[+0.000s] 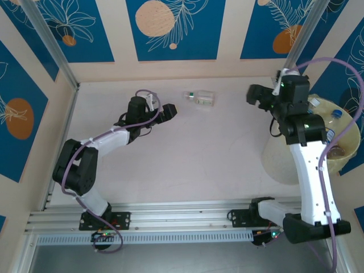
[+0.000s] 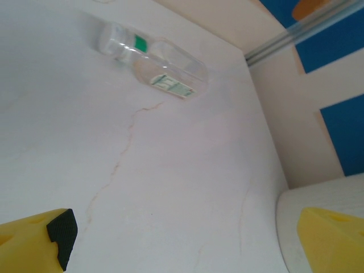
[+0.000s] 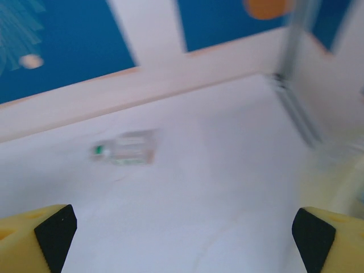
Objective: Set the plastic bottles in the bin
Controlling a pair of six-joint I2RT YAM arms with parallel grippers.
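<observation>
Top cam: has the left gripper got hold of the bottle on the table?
No, the bottle lies on its side on the table, apart from the open left gripper.

Robot lab cell (aluminium rails (image 1: pixel 182 213), printed panels (image 1: pixel 196 34))

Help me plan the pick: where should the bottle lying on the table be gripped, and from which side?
Grip the bottle at mid-body, near its label, coming from above with the jaws straddling its width. It lies on its side in the open, so both long sides are free.
</observation>
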